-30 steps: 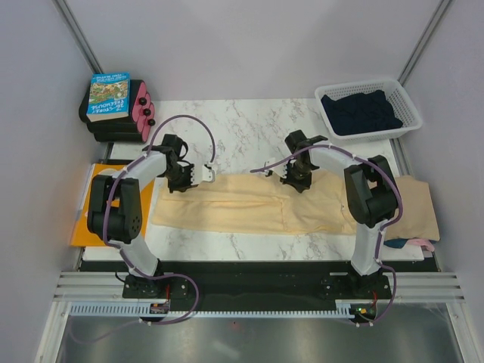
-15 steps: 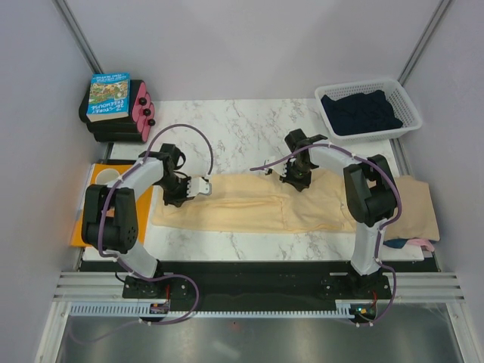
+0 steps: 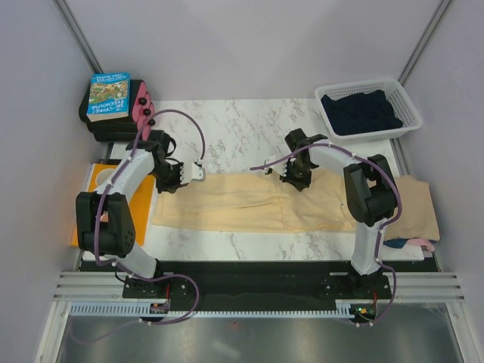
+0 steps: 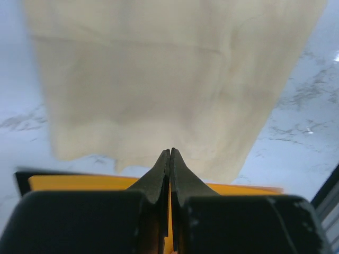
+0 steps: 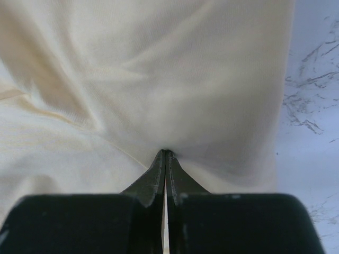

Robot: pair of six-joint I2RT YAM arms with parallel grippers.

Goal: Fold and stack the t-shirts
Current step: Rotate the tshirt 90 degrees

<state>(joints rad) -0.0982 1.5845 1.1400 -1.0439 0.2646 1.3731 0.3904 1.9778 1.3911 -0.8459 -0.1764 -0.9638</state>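
Pale yellow t-shirt (image 3: pixel 249 204) lies on the marble table (image 3: pixel 242 125) as a long, low band running left to right in front of both arms. It is doubled over lengthwise, and its near edge is close to the table's front.

The right gripper (image 5: pixel 166 153) is clenched on this shirt at the far edge of its right half. In the right wrist view the two dark fingers meet tip to tip, and the cloth puckers into creases that fan out from that spot.

The left gripper (image 4: pixel 169 153) is also pressed fully closed. It hangs over the left end of the band near the far corner. Its wrist view shows no cloth between the fingers, and the shirt lies flat and blurred beyond the tips.

A tan t-shirt (image 3: pixel 420 208) is draped at the right end of the table, beside the right arm. A pink t-shirt (image 3: pixel 420 243) peeks out from under the tan one's near edge. A navy t-shirt (image 3: pixel 361 112) sits bunched in the white basket (image 3: pixel 412 115) at the far right corner.

On the left, an orange sheet (image 3: pixel 87 223) lies flat on the table under the left arm. It also shows as a strip beneath the left fingers in the wrist view. Farther back on that side, a book (image 3: pixel 110 94) with a colourful cover rests on a black case (image 3: pixel 113 128).
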